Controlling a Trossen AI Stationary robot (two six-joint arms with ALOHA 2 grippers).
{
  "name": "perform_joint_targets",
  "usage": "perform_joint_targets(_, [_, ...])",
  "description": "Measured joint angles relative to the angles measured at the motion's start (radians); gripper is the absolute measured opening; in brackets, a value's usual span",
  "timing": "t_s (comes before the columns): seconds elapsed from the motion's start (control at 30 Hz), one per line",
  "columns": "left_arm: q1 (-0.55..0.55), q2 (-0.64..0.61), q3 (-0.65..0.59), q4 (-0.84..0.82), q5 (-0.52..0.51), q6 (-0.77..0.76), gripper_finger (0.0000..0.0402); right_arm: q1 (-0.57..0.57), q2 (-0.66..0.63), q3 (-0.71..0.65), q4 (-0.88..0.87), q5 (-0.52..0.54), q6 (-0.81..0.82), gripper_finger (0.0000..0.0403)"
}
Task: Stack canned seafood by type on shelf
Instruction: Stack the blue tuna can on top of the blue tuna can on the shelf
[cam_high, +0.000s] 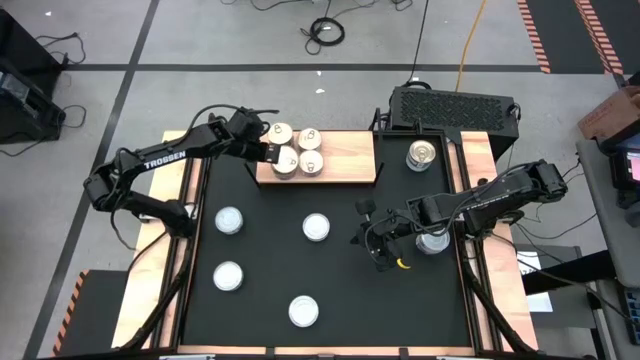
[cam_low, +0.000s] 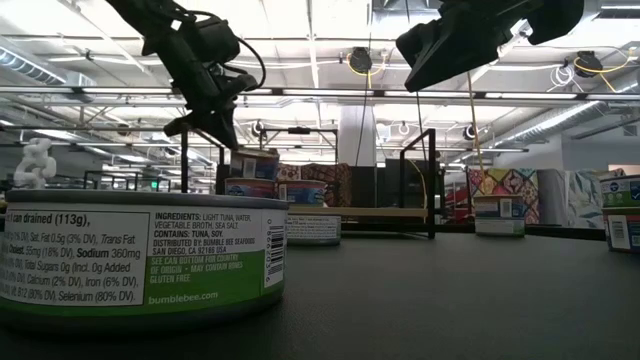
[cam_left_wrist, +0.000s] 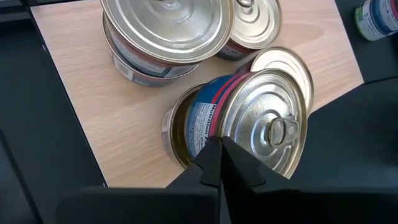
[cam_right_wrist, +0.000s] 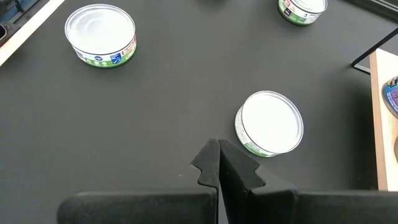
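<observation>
Tins (cam_high: 285, 160) crowd shelf's (cam_high: 345, 160) left edge | left fingers (cam_left_wrist: 217, 165) closed, touching tilted tin (cam_left_wrist: 249, 121) | right fingers (cam_right_wrist: 219, 163) closed, empty

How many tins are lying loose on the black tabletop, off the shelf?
4 plain-topped round tins on the black tabletop: left-middle, centre, lower-left, front-centre. One more may sit under the right arm, mostly hidden. Another stands right of the wooden shelf board.

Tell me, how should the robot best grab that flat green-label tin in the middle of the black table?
Probably from straight above, fingers closing on opposite sides of the tin. It sits flat and low with clear table all around, and its round wall offers the same grip from any side.
</observation>
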Motion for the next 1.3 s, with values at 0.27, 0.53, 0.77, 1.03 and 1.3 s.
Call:
perform_joint_targets(0.27, [0.0,0.0,0.0,0.003,-0.002,-0.001,0.0072,0.0,0.0,0.0,0.0,0.0,0.001,0.0])
perform_joint_targets(0.53, [-0.009,-0.002,0.052,-0.003,0.005,0.035,0.0092,0.0,0.0,0.0,0.0,0.0,0.0,0.0])
perform_joint_targets(0.77, [-0.114,-0.002,0.153,-0.001,-0.036,0.117,0.0092,0.0,0.0,0.0,0.0,0.0,-0.001,0.0])
perform_joint_targets(1.03, [-0.341,-0.087,0.175,-0.009,-0.337,0.276,0.0092,-0.006,0.017,0.0,0.118,0.0,-0.015,0.0])
perform_joint_targets(1.3, [-0.64,-0.266,-0.07,0.239,-0.676,0.379,0.0092,-0.06,0.183,0.001,0.488,0.003,-0.044,0.0])
